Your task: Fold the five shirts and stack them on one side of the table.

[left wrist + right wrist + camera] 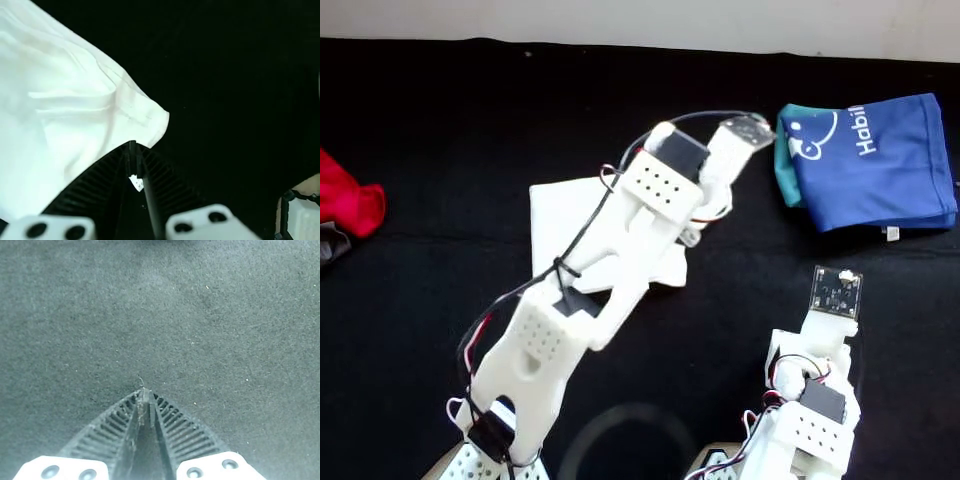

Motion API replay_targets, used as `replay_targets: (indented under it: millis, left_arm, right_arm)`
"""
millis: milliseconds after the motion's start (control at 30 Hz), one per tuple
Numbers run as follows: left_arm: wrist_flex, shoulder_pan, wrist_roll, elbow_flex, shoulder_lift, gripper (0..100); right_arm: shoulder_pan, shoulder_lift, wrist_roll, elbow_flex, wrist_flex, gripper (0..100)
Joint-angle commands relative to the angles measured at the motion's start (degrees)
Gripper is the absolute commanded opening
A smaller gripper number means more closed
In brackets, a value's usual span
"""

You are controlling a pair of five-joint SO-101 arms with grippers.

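Black cloth covers the table (440,120) from edge to edge, with a strip of pale wall (620,20) along the far side. A white shirt (565,215) lies flat near the middle, a little to the left, partly folded, with its left and near edges showing from under the arm above it. The left arm (620,240) stretches from the near left corner diagonally across this shirt toward the far middle. In its wrist view the left gripper (132,146) has its jaws pressed together, with the tips right at a rounded corner of the white cloth. I cannot tell whether any fabric is pinched between them.

At the far right a folded blue shirt (875,165) sits on top of a teal shirt (783,165), whose edge peeks out on the left side of the pile. A crumpled red shirt (345,200) lies at the left edge, well apart from the others, with a dark grey bit of cloth (330,245) just near of it.

The right arm (815,400) stands tucked back at the near right. The right gripper (144,392) is clenched on nothing, over bare black cloth.
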Motion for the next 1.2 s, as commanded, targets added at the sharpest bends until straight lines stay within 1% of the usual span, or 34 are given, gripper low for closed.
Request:
replay_targets:
  millis: [0, 100, 200, 300, 400, 467, 600, 767, 867, 1033, 1167]
  left_arm:
    - [-0.7, -3.5, 0.0, 2.9, -6.4, 1]
    - [-5.1, -8.8, 0.0, 6.5, -5.0, 1]
    - [-6.8, -13.0, 0.0, 7.8, -2.0, 1]
    - [-7.2, -15.3, 0.1, 7.8, 1.2, 1]
    - [-7.1, -15.9, 0.2, 7.8, 3.6, 1]
    - [-6.7, -15.3, 0.3, 7.8, 4.5, 1]
    - [-5.6, -12.0, 0.4, 7.8, 5.0, 1]
    - [0.1, -5.5, 3.8, 8.1, 5.1, 1]
    - [0.4, -2.3, 4.4, 8.3, 4.6, 1]
    - [0.4, 2.2, 4.4, 8.9, -0.4, 1]
    - [0.4, 2.9, 4.2, 9.5, -6.4, 1]
  right_arm:
    - [-1.3, -0.7, 0.4, 2.6, -1.0, 0.7]
    - [-1.3, -0.7, 0.4, 2.6, -1.0, 0.7]
    - [-1.3, -0.7, 0.4, 2.6, -1.0, 0.7]
    - [-1.3, -0.7, 0.4, 2.6, -1.0, 0.7]
    - [-1.3, -0.7, 0.4, 2.6, -1.0, 0.7]
    - [-1.3, -0.7, 0.4, 2.6, -1.0, 0.7]
    - [-1.3, -0.7, 0.4, 2.6, -1.0, 0.7]
    - [-1.3, -0.7, 0.4, 2.6, -1.0, 0.7]
    - [-1.3, -0.7, 0.4, 2.6, -1.0, 0.7]
    - [-1.3, -0.7, 0.4, 2.6, -1.0, 0.7]
    - [-1.3, -0.7, 0.4, 2.6, -1.0, 0.7]
